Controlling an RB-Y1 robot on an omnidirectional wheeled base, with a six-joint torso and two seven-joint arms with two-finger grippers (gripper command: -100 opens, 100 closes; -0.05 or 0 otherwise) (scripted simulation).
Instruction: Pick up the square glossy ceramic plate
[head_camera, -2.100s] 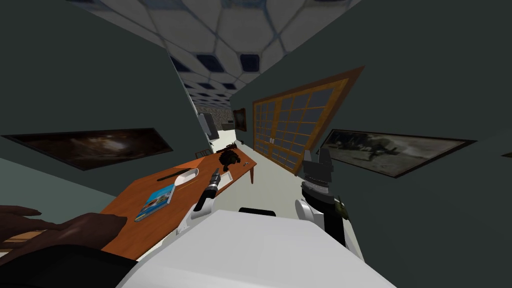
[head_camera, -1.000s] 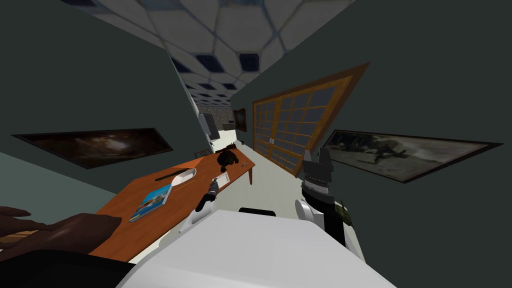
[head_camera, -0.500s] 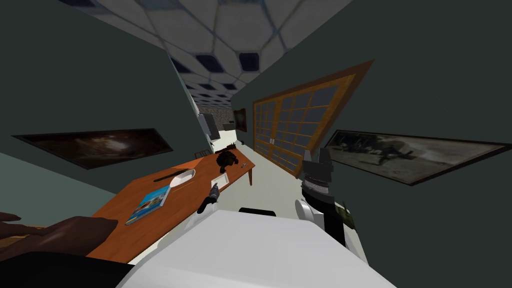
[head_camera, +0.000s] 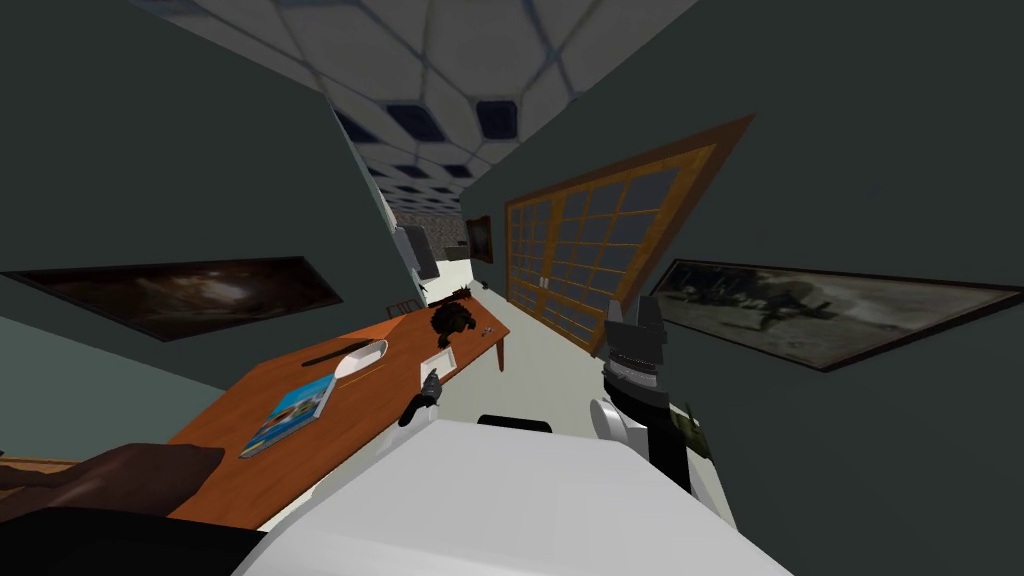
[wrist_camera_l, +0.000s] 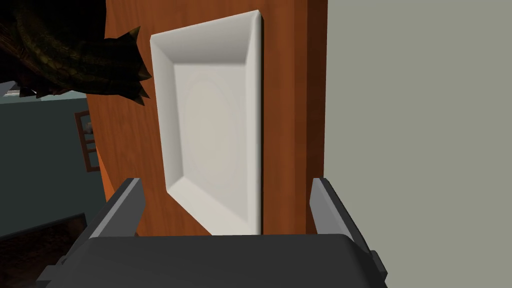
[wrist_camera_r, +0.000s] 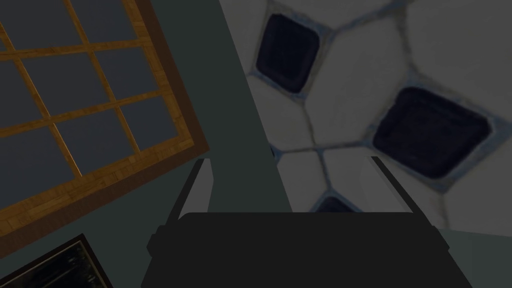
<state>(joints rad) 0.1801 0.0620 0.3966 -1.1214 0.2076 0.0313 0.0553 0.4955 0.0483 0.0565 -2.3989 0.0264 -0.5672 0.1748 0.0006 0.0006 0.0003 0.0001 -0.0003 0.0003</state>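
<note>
The square white plate (wrist_camera_l: 215, 125) lies flat on the orange-brown wooden table (wrist_camera_l: 285, 100), near its edge. My left gripper (wrist_camera_l: 225, 207) is open, and the plate's near corner sits just ahead of it, between the lines of the two fingers, untouched. From the head view the plate (head_camera: 438, 357) is small, with the left gripper (head_camera: 431, 380) right before it. The right gripper (head_camera: 632, 312) is held up at my right side, open and empty; its own view has the right gripper (wrist_camera_r: 292, 187) with fingers wide apart.
A dark spiky object (wrist_camera_l: 75, 50) lies close beside the plate, further in on the table. A white oval dish (head_camera: 360, 358) and a blue book (head_camera: 290, 410) rest nearer along the table (head_camera: 330, 440). Pale floor (wrist_camera_l: 420, 125) runs beside the table edge.
My left gripper has come down and drawn back to the table's edge, just short of the plate. The head view has shifted slightly. The right arm has stayed put.
</note>
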